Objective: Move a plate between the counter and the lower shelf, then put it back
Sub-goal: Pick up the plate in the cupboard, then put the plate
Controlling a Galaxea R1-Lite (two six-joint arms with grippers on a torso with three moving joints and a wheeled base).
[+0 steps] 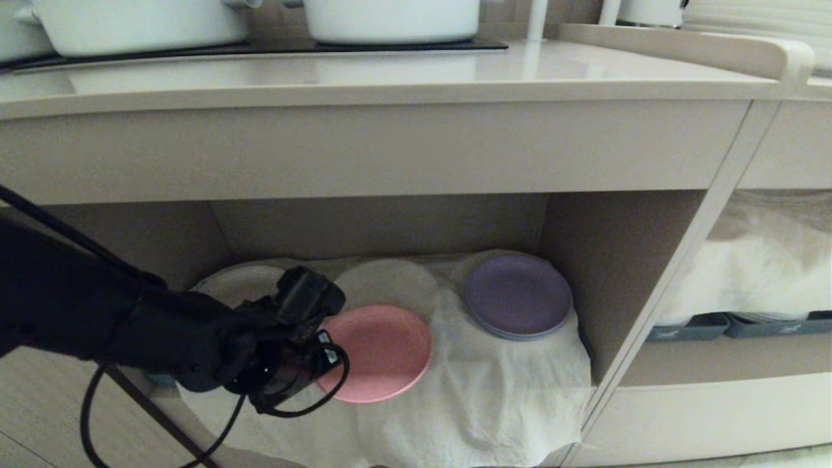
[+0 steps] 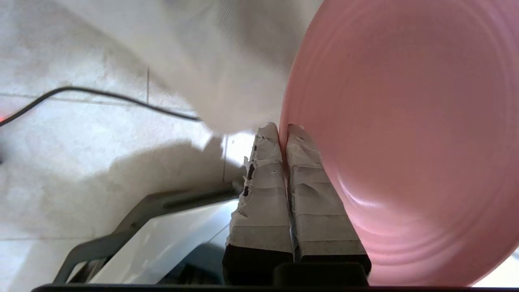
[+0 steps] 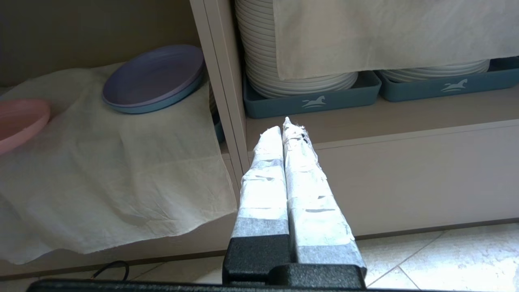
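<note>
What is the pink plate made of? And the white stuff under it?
The pink plate looks like plastic: smooth, slightly glossy, with faint moulded rings and a soft highlight. Glazed ceramic can't be ruled out. The white cloth under it is fabric, probably thin cotton or linen: matte, creased, and drooping over the lower shelf's front edge.

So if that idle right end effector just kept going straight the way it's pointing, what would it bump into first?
Probably the cabinet's upright divider or shelf ledge beside the grey tray; depth is unclear.

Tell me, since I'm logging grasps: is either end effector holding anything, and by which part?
The left end effector pinches the small round pink plastic plate by its rim edge; the right end effector holds nothing.
</note>
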